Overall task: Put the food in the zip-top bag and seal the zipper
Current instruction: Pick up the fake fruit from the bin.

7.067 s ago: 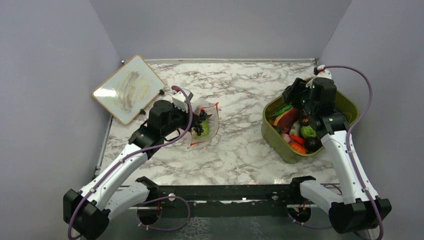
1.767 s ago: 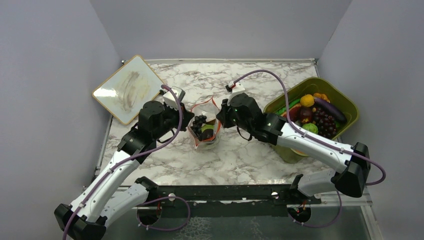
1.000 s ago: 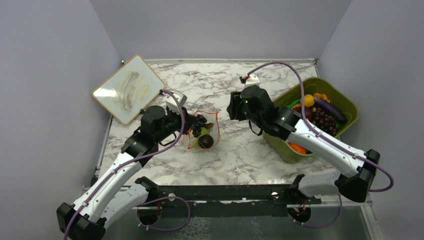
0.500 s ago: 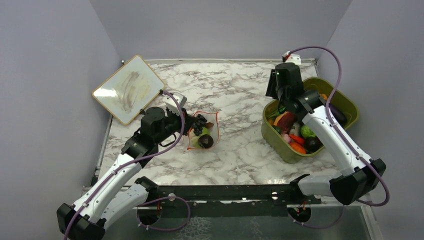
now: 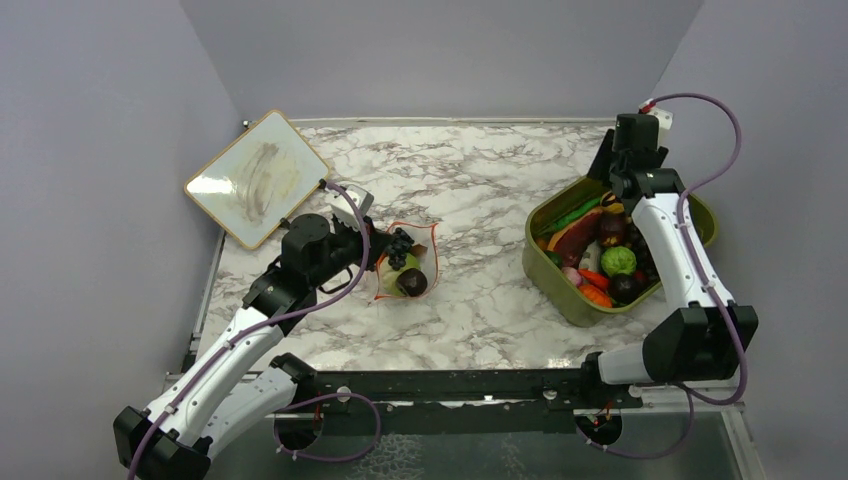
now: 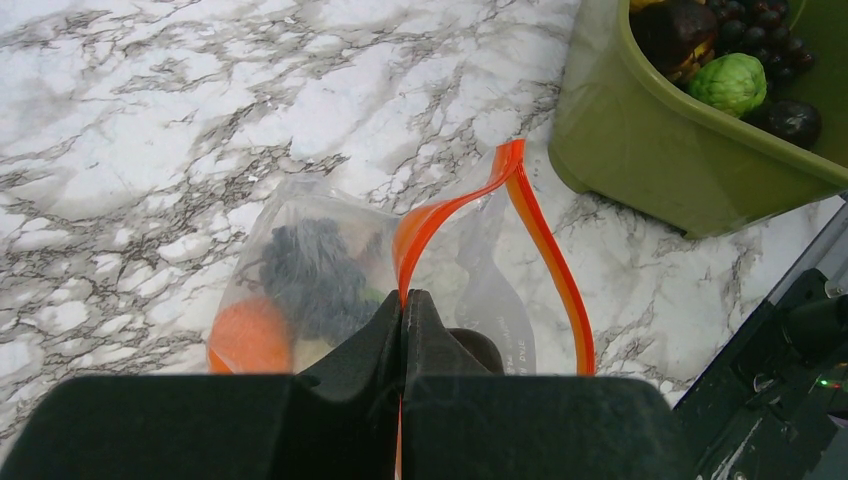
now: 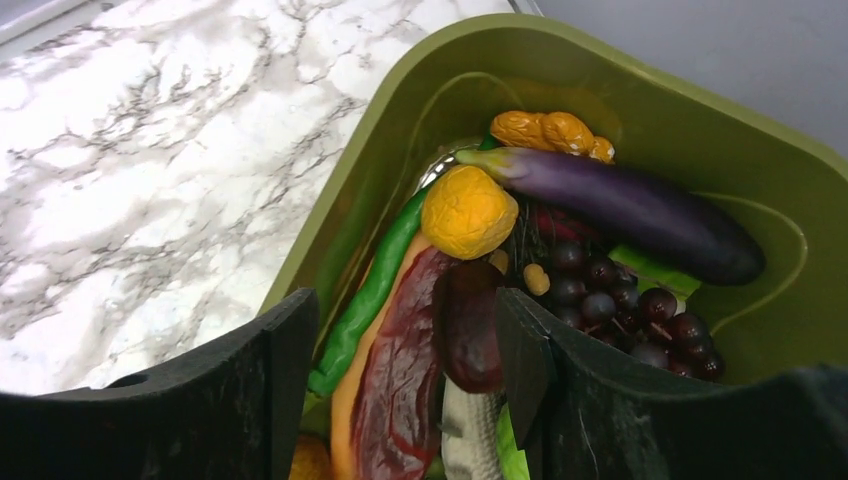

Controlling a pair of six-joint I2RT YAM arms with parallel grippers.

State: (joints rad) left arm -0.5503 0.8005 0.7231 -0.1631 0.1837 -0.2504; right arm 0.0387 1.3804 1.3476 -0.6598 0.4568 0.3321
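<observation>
— How many of each are we seeing?
— Two grippers, one bag (image 5: 407, 262), one bin (image 6: 680, 170) and one board (image 5: 257, 177), all on one table (image 5: 480, 200). Four pieces are showing inside the bag: grapes (image 5: 400, 243), a brown ball (image 5: 411, 283), a green ball (image 5: 393, 266) and, in the left wrist view, an orange piece (image 6: 248, 337).

— Where is the bag lying?
— Left of the table's centre, well apart from the bin. Its mouth is gaping, with the zipper (image 6: 520, 200) strips parted.

— And the grippers?
— The left gripper (image 6: 403, 300) is squeezing tight on the left side of the bag's mouth. The right gripper (image 7: 405, 335) is hanging over the bin's far end, fingers spread wide with nothing between them. One eggplant (image 7: 620, 210) and one yellow ball (image 7: 468, 212) are lying below it among other food.

— What is differing from before?
— Half a second ago the right gripper was hovering over the bin's left side, and a second ago it was out over mid-table. The bag and left gripper are sitting as they were a second ago. Seven seconds ago the bag was holding no brown ball.
</observation>
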